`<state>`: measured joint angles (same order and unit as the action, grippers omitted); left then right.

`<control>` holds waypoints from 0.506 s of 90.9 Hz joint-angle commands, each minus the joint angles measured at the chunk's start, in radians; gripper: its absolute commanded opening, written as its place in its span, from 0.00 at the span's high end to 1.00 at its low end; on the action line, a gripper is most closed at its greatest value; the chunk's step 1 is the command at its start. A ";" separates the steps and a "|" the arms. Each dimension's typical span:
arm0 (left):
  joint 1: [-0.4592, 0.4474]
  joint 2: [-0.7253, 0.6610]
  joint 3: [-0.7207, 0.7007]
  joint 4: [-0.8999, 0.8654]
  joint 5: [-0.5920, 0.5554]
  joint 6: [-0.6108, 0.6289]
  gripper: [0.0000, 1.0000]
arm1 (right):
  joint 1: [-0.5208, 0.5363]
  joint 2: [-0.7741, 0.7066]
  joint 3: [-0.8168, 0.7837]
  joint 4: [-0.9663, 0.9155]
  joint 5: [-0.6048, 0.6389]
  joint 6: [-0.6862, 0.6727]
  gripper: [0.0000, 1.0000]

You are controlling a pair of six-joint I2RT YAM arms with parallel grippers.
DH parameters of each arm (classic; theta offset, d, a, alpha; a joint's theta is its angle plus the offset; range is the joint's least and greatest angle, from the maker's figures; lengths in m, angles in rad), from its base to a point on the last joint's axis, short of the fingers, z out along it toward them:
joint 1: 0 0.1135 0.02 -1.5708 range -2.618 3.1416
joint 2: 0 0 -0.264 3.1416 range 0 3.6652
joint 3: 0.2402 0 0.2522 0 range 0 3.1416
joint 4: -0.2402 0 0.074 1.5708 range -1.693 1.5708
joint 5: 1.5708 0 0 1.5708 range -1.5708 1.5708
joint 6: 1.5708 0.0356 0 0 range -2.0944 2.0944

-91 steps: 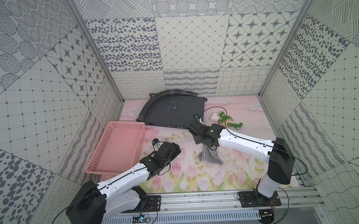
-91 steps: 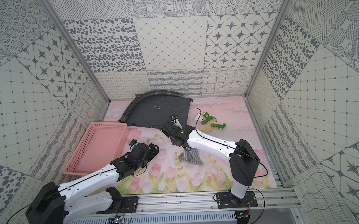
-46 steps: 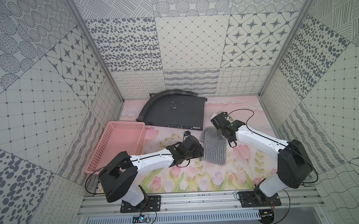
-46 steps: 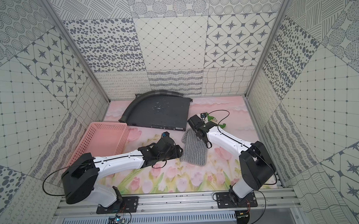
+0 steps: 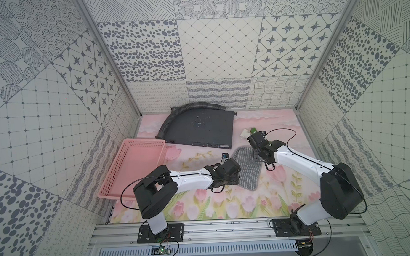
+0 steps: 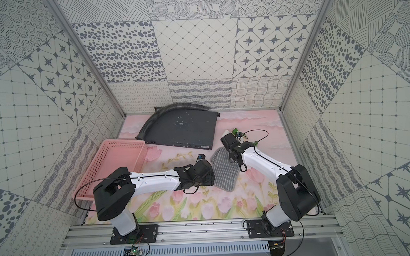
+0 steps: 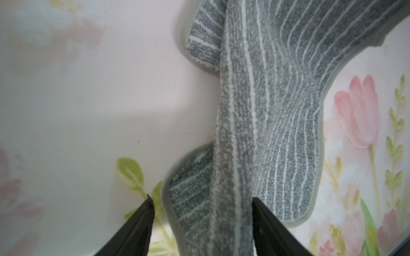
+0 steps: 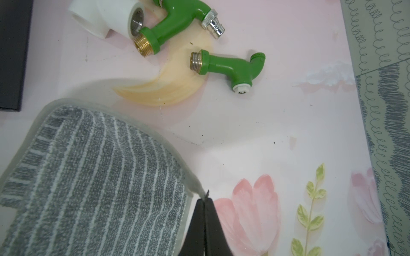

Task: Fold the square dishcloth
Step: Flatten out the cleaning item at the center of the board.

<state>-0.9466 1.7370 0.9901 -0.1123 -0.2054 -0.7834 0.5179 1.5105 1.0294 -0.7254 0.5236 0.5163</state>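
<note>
The grey white-striped fluffy square dishcloth [image 5: 247,169] lies rumpled, no neat fold yet: right tool [image 8: 205,197] hovers shut and empty near its hem, left tool [image 7: 201,197] stands apart astride a ridge.

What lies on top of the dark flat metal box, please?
A ribbed hose curves over the box's far corner; pale specks dot its lid. Anything beneath is hidden.
</note>
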 commanded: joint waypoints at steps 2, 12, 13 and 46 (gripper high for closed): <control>-0.003 -0.080 -0.030 0.004 -0.026 0.009 0.23 | -0.029 -0.014 -0.015 0.029 -0.001 0.007 1.00; -0.002 -0.115 -0.041 0.020 -0.034 -0.003 0.24 | -0.051 -0.014 -0.022 0.031 -0.004 0.007 1.00; -0.002 -0.115 -0.041 0.018 -0.038 -0.004 0.25 | -0.052 -0.013 -0.023 0.032 -0.004 0.007 1.00; 0.053 -0.023 0.050 -0.130 -0.145 -0.041 0.42 | -0.059 -0.011 -0.032 0.042 -0.020 0.001 1.00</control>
<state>-0.9234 1.6718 1.0012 -0.1608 -0.2790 -0.8082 0.4595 1.5108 1.0107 -0.7116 0.5133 0.5163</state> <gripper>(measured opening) 0.602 0.049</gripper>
